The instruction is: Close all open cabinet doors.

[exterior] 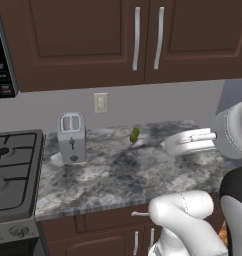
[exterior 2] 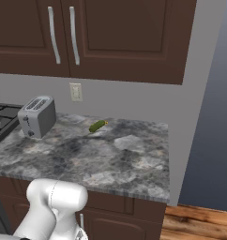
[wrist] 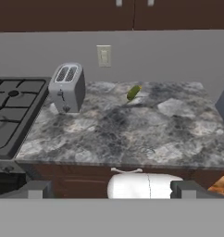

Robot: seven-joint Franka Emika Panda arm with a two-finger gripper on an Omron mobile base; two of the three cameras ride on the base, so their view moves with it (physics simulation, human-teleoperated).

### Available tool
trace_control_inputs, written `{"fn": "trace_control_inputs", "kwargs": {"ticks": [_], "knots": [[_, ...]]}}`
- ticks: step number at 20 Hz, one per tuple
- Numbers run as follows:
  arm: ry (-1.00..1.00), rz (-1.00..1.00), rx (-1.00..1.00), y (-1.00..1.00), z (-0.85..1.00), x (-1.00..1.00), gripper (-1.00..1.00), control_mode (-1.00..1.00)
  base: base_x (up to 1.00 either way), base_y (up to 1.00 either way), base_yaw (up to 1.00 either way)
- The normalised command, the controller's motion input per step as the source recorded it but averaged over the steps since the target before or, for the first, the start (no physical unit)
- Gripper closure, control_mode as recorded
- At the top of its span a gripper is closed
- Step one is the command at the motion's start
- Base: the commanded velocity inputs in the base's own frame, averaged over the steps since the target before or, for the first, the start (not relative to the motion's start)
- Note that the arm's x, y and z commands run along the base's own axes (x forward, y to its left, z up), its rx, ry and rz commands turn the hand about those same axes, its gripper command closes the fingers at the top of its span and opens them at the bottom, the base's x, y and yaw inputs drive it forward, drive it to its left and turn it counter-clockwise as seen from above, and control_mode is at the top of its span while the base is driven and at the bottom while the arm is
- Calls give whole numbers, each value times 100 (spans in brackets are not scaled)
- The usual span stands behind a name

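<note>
The gripper has its jaws spread wide and holds nothing; in the hand view its two dark fingertips rise at about 7 and 5 o'clock, far apart. The hand faces the counter from well back, level with its front edge.

Outward from it, the toaster stands at about 10 o'clock on the granite, beside the stove. A small green vegetable lies near the back wall at about 1 o'clock, below and to the right of a wall outlet.

Higher still, at 12 o'clock in the left base view, hang the cabinet doors, their silver bar handles side by side at the centre seam. In the right base view both doors look flush with the frame, so I judge this pair shut.

Such a door is likely stiff, hinged wood, moderately heavy but free-swinging, and not fragile. The bar looks smooth and may be slippery; a flat push on the panel near the handle edge, far from the hinge, should move an open door easiest.
</note>
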Motion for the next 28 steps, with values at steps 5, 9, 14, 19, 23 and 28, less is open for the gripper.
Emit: {"fn": "trace_control_inputs", "kwargs": {"ticks": [5, 9, 14, 19, 23, 28], "knots": [[-2, 13, 0, 0, -48, 30, -100, -100, 0, 0, 0], [-6, 15, 0, 0, -49, 28, -100, -100, 0, 0, 0], [-1, 5, 0, -12, -32, 17, -100, -100, 0, 0, 0], [0, 0, 0, -7, -33, 27, -100, -100, 0, 0, 0], [0, 0, 0, -2, -24, 23, -100, -100, 0, 0, 0], [0, -2, 0, 0, -2, 4, -100, -100, 0, 0, 0]]}}
